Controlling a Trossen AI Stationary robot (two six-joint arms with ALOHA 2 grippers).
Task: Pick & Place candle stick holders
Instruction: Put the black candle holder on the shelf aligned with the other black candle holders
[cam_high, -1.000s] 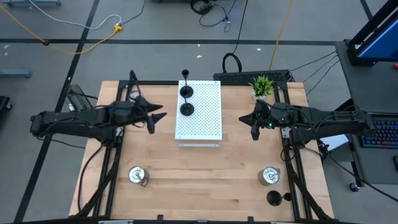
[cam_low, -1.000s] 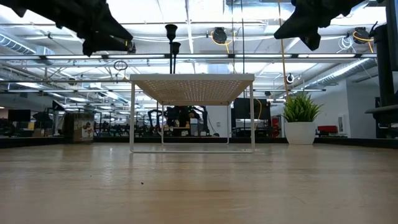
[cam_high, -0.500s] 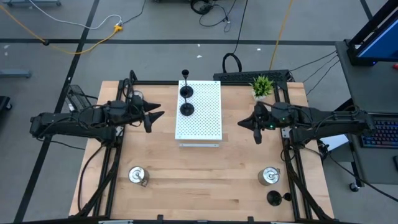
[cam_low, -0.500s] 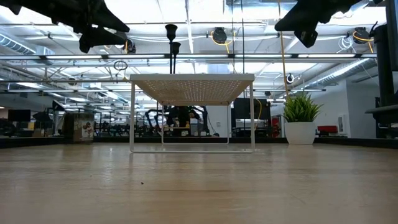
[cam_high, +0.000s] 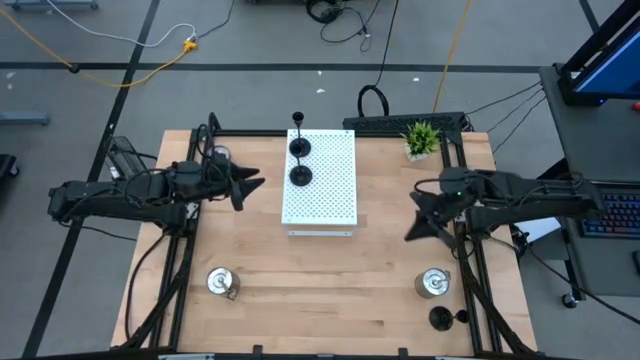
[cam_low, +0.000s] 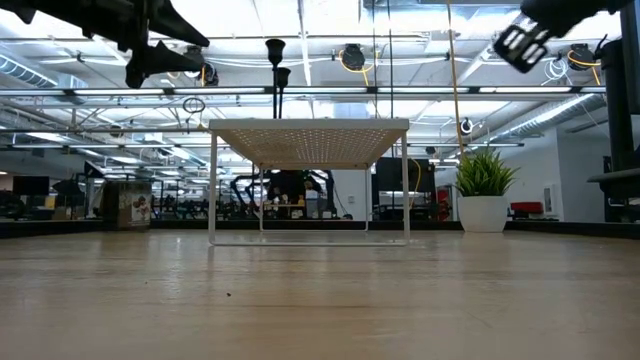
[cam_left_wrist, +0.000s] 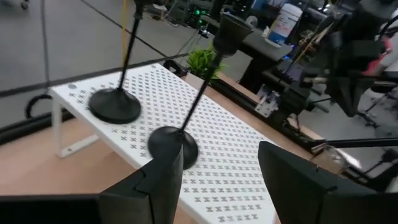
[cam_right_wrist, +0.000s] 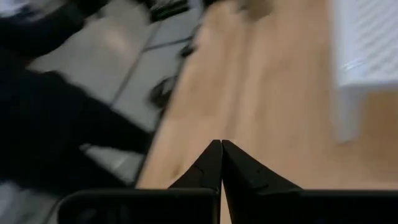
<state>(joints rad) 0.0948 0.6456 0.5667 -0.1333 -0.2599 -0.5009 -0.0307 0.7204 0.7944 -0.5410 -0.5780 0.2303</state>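
Two black holders on the white board, four holders off it — both arms raised and empty.

I found two black candle stick holders (cam_high: 299, 148) (cam_high: 300, 176) upright on the white perforated board (cam_high: 326, 190), both toward its left edge. The left gripper (cam_high: 240, 188) hung just left of the board, its fingers (cam_left_wrist: 163, 180) apart with nothing between them. The right gripper (cam_high: 414, 229) hung right of the board and toward its front corner — fingers pressed together, holding nothing. Well in front of the board, one silver holder (cam_high: 219, 282) sat on the table (cam_high: 330, 290) to the front left, another silver holder (cam_high: 432, 283) to the front right, with a third black holder (cam_high: 440, 319) just beyond it near the table edge. A small potted plant (cam_high: 421, 138) stood right of the board's far end. I saw six holders, one partly hidden by the left arm.
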